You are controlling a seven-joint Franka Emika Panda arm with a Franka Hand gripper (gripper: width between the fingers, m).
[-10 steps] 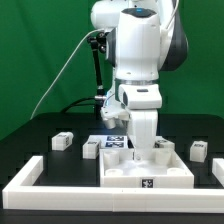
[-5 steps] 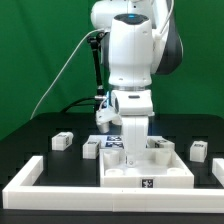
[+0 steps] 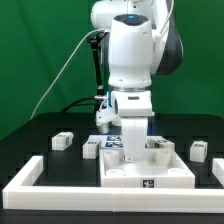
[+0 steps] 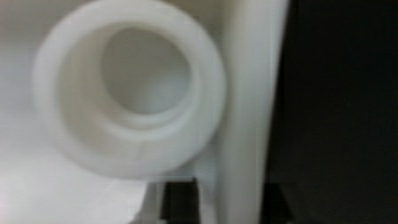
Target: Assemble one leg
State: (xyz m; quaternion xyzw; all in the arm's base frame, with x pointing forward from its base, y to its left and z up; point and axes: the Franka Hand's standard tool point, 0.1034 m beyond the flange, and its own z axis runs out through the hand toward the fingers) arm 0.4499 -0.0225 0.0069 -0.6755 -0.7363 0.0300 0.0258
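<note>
A plain, smooth green backdrop (image 3: 40, 60) fills the rear of the exterior view from edge to edge. In front of it lies a flat, matte black table top (image 3: 35, 135). A long, low white border rail (image 3: 70, 188) runs along the table's near side and turns back at the exterior view's left. The light is even and soft, casting only faint shadows.
</note>
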